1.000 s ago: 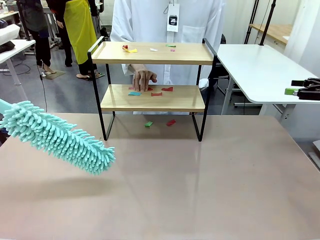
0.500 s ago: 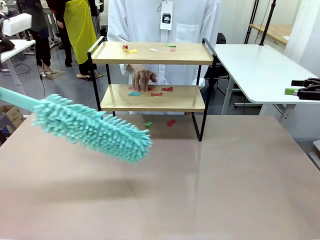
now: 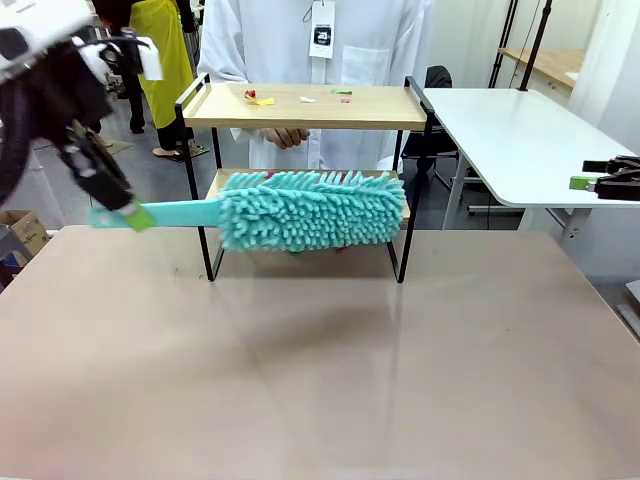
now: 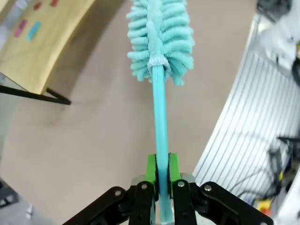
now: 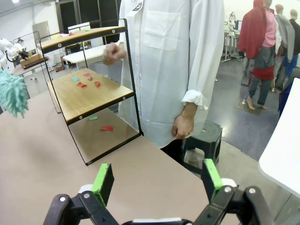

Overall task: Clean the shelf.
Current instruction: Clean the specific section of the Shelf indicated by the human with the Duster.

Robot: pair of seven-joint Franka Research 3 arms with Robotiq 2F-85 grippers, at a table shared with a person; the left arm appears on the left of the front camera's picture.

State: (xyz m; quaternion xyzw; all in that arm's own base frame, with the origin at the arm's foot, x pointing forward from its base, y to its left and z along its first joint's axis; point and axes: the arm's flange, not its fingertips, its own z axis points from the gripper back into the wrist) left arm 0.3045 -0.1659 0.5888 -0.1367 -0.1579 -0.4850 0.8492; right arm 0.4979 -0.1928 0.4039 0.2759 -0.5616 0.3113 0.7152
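Note:
The shelf (image 3: 300, 105) is a two-tier rack with light wooden boards and a black frame, standing at the table's far side. Small coloured scraps (image 3: 262, 99) lie on its top board, and more scraps (image 5: 86, 80) lie on the lower board. My left gripper (image 3: 128, 215) is shut on the handle of a teal fluffy duster (image 3: 310, 208), whose head hangs level in front of the lower board. In the left wrist view the duster (image 4: 161, 33) points straight away from the green pads (image 4: 150, 169). My right gripper (image 5: 154, 180) stands open off the table's right side, nothing between its fingers.
A person in a white coat (image 3: 320, 40) stands behind the shelf with one hand (image 3: 288, 137) raised between the boards. Two scraps (image 5: 107, 127) lie on the table under the rack. A white table (image 3: 520, 130) stands at the right.
My left arm swung the duster right and slightly down, from over the table's left to across the lower shelf front. The person's hand lifted off the lower board.

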